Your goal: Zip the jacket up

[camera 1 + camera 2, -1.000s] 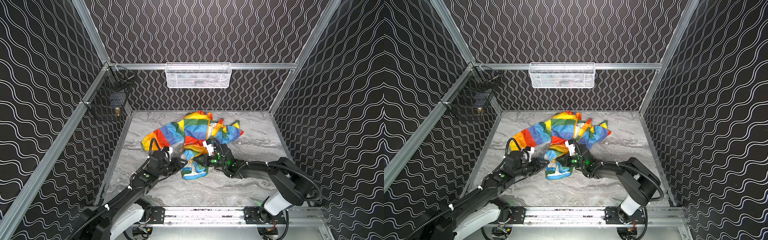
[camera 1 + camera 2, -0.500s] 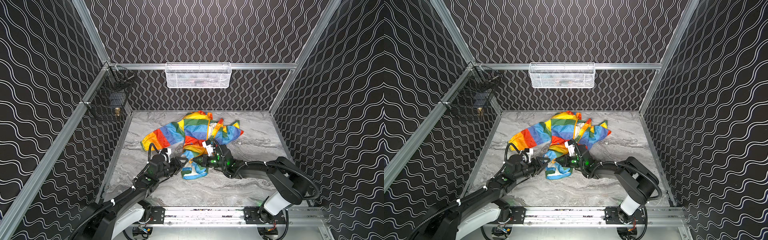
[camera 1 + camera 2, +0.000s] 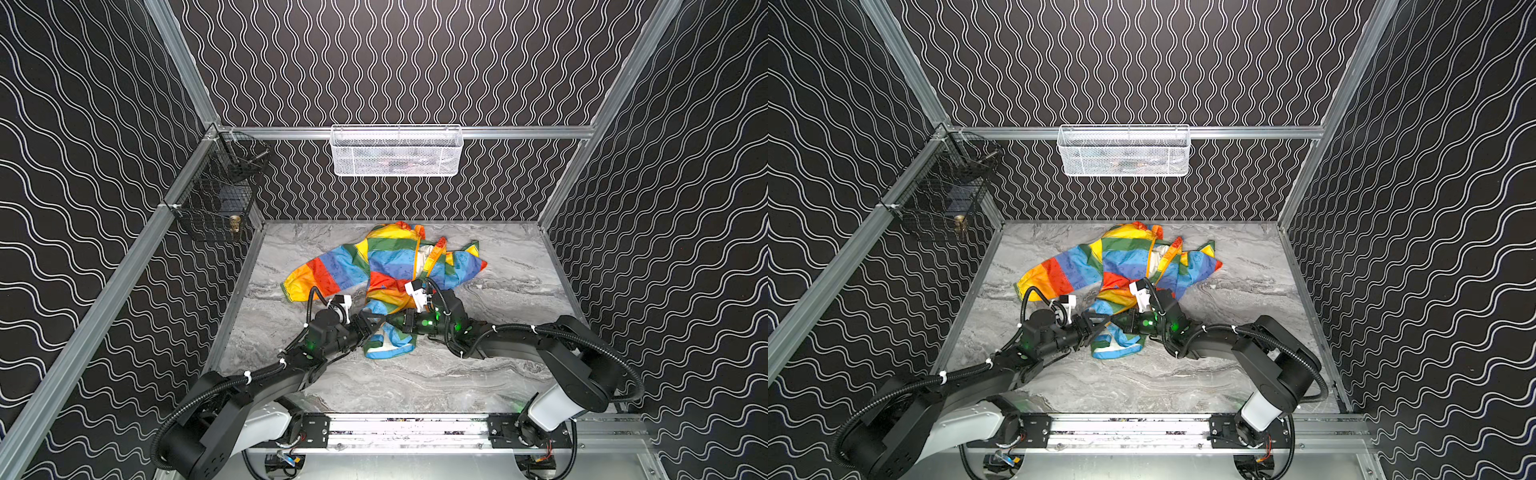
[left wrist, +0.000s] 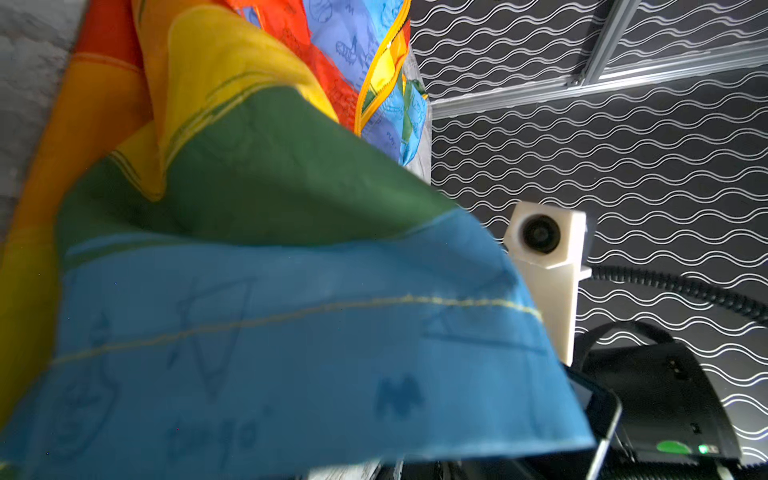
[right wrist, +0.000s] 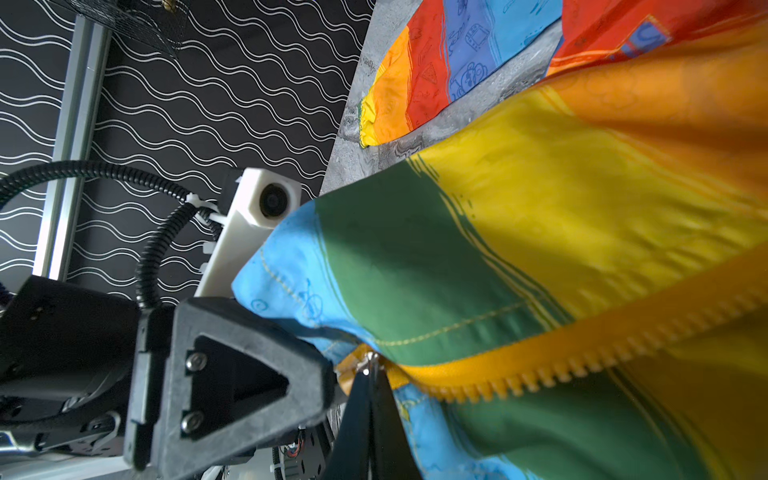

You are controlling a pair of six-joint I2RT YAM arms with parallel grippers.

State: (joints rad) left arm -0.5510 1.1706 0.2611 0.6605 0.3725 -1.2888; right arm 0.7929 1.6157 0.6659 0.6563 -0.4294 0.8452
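Two grippers meet at the near hem of the jacket point(image 3: 390, 266), which lies crumpled at the centre of the marble table point(image 3: 519, 291) in both top views, one sleeve spread toward the left of the frame. Little of the job looks done. High in the heap the front gapes and white lining point(image 3: 423, 255) shows between the edges. In the right wrist view the orange zipper point(image 5: 561, 357) runs as a single row of bare teeth. I judge the closing has not started and the work is at the base, mating the two ends. The right gripper point(image 5: 369, 376) has its thin fingers pressed together on a small shiny piece at the bottom end of that zipper, slider or pull, I cannot say which. The left gripper point(image 3: 371, 325) sits at the blue hem corner. Whether it pinches cloth or stands spread beside it I cannot tell, since its wrist view is filled with blurred fabric and shows no fingers. The other zipper half is hidden in the folds.
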